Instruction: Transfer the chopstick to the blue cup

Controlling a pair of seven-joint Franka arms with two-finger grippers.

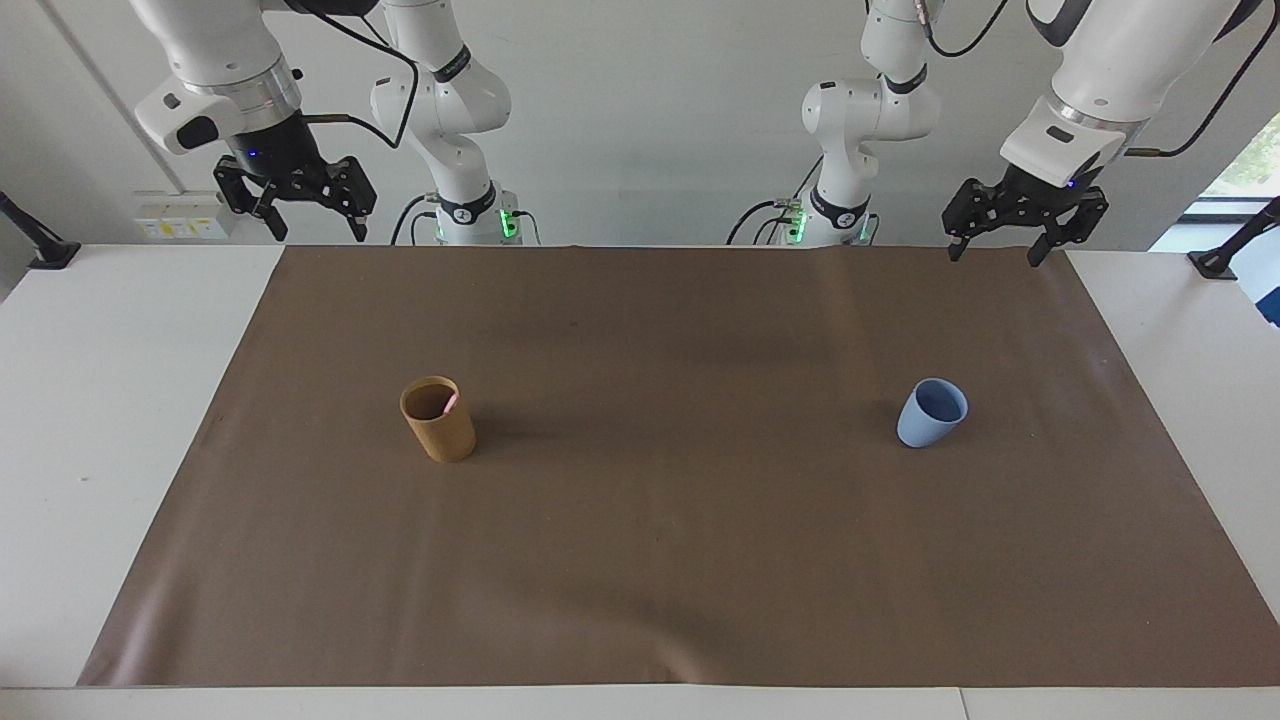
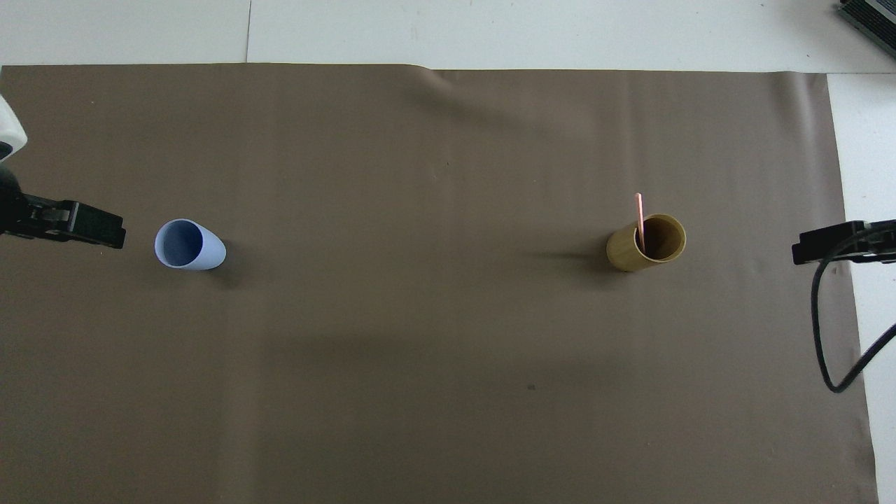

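A pale-pink chopstick point(image 1: 451, 402) stands in the tan-brown cup point(image 1: 440, 432), leaning on its rim; its upper part shows above the rim. In the overhead view the chopstick point(image 2: 638, 210) sticks out of the brown cup point(image 2: 630, 253). The blue cup point(image 1: 930, 415) stands upright and empty toward the left arm's end, also in the overhead view point(image 2: 190, 245). My right gripper point(image 1: 318, 236) is open and empty, raised near the mat's side edge. My left gripper point(image 1: 992, 256) is open and empty, raised near the other side edge.
A brown mat point(image 1: 700, 560) covers most of the white table point(image 1: 90, 420). The two cups stand far apart on it. A black cable point(image 2: 829, 336) hangs from the right arm over the mat's edge.
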